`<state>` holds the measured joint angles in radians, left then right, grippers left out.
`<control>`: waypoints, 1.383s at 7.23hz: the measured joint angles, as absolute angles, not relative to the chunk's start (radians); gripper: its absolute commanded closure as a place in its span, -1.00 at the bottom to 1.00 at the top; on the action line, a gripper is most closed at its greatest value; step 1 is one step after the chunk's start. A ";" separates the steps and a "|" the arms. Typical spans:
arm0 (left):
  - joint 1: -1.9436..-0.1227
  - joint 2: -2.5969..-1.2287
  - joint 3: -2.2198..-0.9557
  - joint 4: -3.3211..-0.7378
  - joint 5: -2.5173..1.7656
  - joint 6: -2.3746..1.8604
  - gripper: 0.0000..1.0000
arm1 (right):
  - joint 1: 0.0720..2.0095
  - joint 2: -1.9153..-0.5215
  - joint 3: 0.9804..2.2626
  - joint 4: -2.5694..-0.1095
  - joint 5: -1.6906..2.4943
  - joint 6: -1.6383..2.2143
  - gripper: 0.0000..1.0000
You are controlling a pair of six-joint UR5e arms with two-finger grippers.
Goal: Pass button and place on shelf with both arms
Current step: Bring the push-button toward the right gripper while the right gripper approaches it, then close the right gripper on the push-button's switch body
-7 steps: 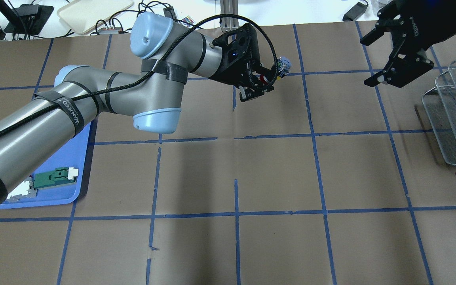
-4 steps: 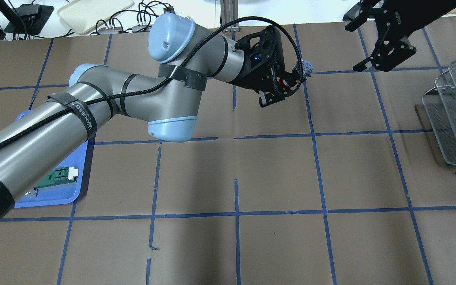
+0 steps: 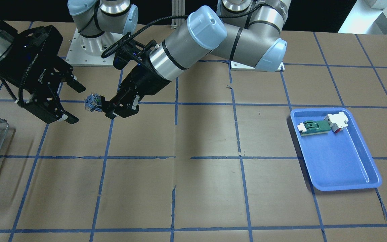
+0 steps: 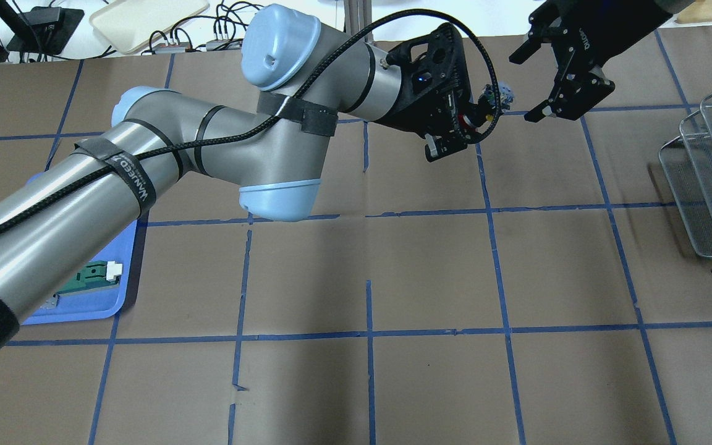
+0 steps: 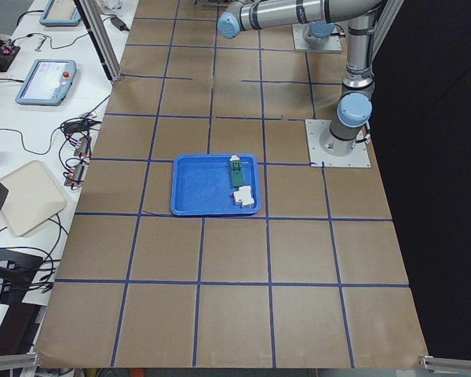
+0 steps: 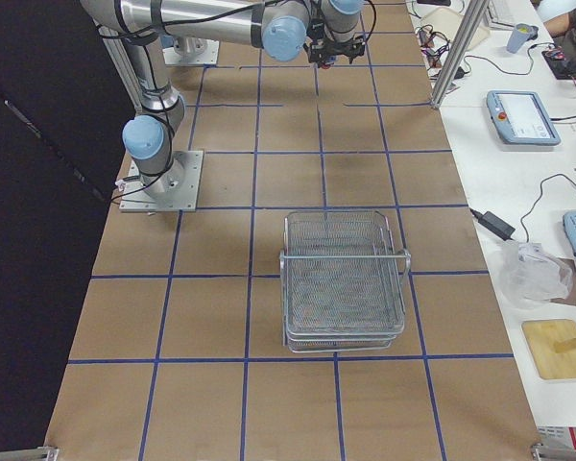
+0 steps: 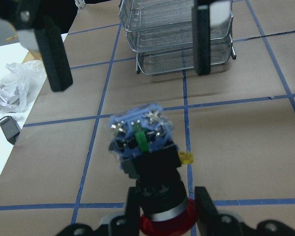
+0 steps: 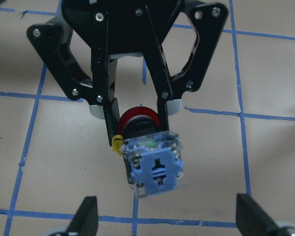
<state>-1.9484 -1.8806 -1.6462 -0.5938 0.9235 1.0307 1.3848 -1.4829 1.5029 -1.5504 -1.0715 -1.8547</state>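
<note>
Button point(image 7: 142, 147) is held in the air at the table's 1 o'clock in the overhead view, its red cap end clamped in the left gripper point(image 8: 137, 119). Its ribbed blue block faces the right gripper point(image 4: 524, 86), jaws wide apart, just short of it, casing lettering ending "OTIQ". Wire-mesh shelf point(image 6: 346, 279) stands at 3 o'clock with open brown paper around it, smooth blue tray point(image 3: 348, 181) at 8.

Two silver-grey tubular robot arms, light-blue joint caps: left arm point(image 4: 53, 210), right arm point(image 6: 152, 86). Two black two-finger grippers: left gripper point(image 3: 105, 107), right gripper point(image 3: 74, 103). One red-capped push-button switch point(image 3: 91, 102). One silver wire-mesh shelf point(image 6: 346, 257). One blue plastic tray point(image 3: 341, 168). One green-and-white flat part point(image 3: 314, 127). One white-and-red block point(image 3: 337, 121).
</note>
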 measured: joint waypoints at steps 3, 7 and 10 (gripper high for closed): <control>-1.952 -1.856 -1.646 -0.596 0.921 1.026 1.00 | 1.388 -1.497 1.505 -1.529 -1.066 -1.850 -1.00; -1.951 -1.838 -1.656 -0.597 0.924 1.026 1.00 | 1.391 -1.533 1.505 -1.497 -1.039 -1.847 -1.00; -1.951 -1.831 -1.663 -0.597 0.925 1.026 1.00 | 1.391 -1.552 1.508 -1.462 -1.012 -1.845 -1.00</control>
